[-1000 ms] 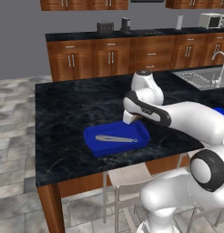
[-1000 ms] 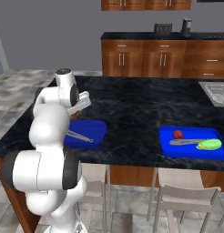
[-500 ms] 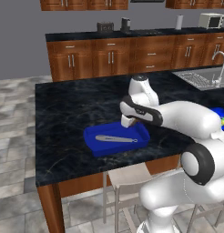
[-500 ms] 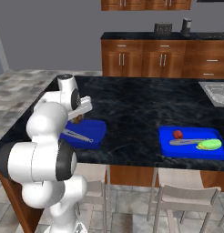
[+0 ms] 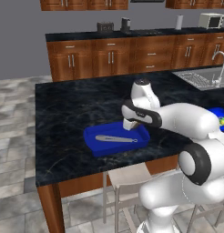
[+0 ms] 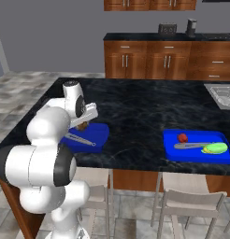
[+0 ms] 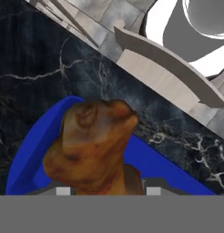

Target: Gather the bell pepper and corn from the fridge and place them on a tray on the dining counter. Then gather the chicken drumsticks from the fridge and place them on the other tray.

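My gripper (image 5: 131, 124) is shut on a chicken drumstick (image 7: 93, 145), an orange-brown club-shaped piece that hangs just above the near blue tray (image 5: 104, 148). A thin silver utensil (image 5: 116, 139) lies in that tray. In the right base view the gripper (image 6: 84, 124) holds the drumstick (image 6: 82, 125) over the left tray (image 6: 100, 133). The other tray (image 6: 201, 155) holds the red bell pepper (image 6: 183, 138), the yellow-green corn (image 6: 215, 148) and a utensil (image 6: 189, 145). Both trays sit on the black dining counter (image 6: 135, 112). In the hand view the tray's blue floor (image 7: 164, 168) lies under the meat.
Pale stools (image 6: 187, 198) stand at the counter's near edge, one seat (image 7: 155, 77) below the hand. A sink with faucet (image 5: 214, 75) is set in the counter at the far right. Brown wall cabinets (image 5: 109, 57) stand behind.
The hand has come down a little toward the near tray with the drumstick still in its grip. The trays and vegetables have not moved.
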Robot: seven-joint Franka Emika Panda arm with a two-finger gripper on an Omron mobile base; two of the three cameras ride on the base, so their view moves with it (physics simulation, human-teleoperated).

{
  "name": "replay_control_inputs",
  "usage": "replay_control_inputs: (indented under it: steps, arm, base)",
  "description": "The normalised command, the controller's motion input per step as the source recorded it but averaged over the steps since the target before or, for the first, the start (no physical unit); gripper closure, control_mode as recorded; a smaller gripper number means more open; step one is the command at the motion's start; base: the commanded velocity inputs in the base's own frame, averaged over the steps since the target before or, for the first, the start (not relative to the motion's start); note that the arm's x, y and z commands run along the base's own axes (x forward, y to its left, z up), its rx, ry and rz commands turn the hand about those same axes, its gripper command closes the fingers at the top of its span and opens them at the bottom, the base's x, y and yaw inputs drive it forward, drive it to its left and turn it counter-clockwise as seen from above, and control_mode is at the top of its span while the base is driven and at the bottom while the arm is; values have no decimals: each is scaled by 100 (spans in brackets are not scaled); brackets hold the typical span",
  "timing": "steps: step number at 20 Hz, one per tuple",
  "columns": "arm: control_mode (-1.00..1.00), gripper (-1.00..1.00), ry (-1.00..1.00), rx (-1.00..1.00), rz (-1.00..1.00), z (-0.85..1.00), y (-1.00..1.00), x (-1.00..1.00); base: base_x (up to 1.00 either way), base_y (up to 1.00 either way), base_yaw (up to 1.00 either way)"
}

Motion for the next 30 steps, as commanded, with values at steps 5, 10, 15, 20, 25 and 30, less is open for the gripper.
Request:
replay_control_inputs:
  steps: [5, 10, 15, 20, 25, 30]
  arm:
    - [-100, 100, 0, 0, 0, -14, -11, 9]
    - [-100, 100, 0, 0, 0, -14, -7, 31]
    - [-100, 100, 0, 0, 0, -10, -1, 34]
    - [-100, 100, 0, 0, 0, -6, 0, 19]
    - [-100, 100, 0, 0, 0, -10, 0, 15]
    - [-100, 100, 0, 0, 0, -16, 0, 14]
  base:
    - [0, 0, 0]
    - [0, 0, 0]
    - [0, 0, 0]
    - [0, 0, 0]
    - [0, 0, 0]
    - [0, 0, 0]
